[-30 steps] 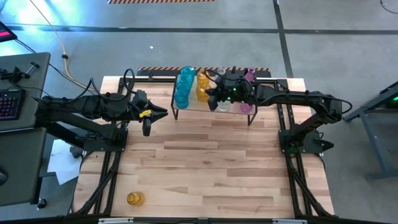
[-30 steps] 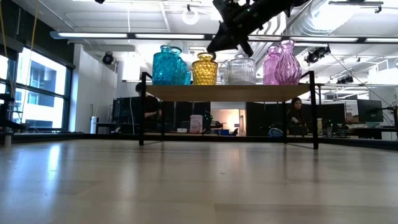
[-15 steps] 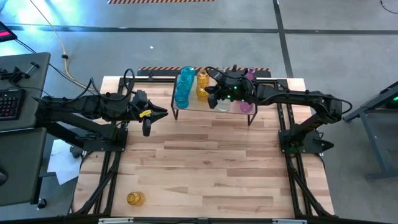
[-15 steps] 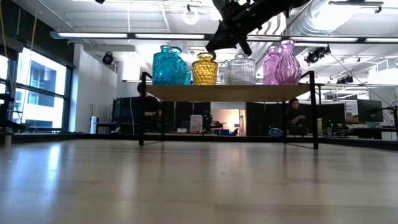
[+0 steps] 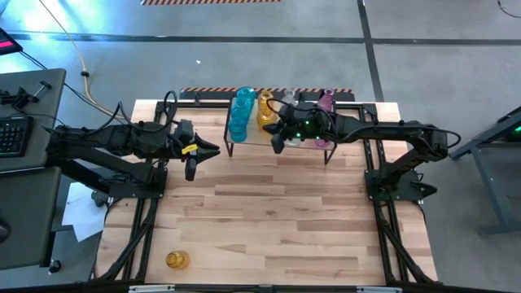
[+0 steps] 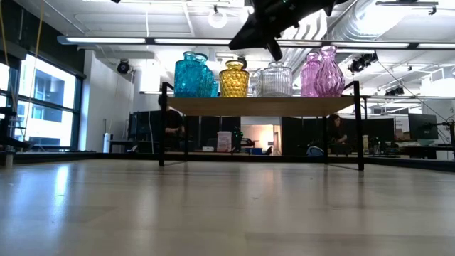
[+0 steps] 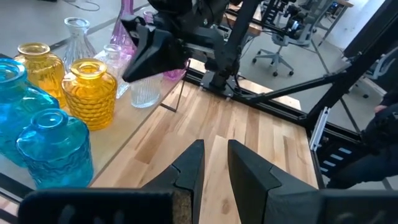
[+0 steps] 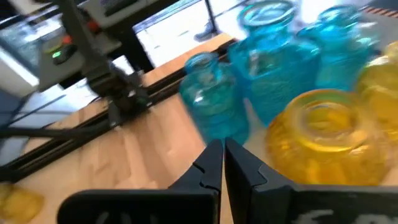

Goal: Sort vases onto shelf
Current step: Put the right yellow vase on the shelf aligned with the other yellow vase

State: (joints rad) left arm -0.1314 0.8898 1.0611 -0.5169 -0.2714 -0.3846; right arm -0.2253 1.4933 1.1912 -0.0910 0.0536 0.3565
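The last yellow vase (image 5: 177, 260) stands upright at the desk's (image 5: 269, 220) lower left, nearer the empty, part-open left hand (image 5: 192, 169) than the clenched, empty right hand (image 5: 277, 145) by the shelf (image 5: 244, 145).

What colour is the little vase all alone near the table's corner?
Yellow-amber. The lone vase shows best in the high view, far from the shelf.

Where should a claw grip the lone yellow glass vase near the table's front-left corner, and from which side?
Grip the small yellow glass vase around its body, coming straight down from above. It looks round with bare wooden table all around, so any side seems free. Its pose is too small to judge.
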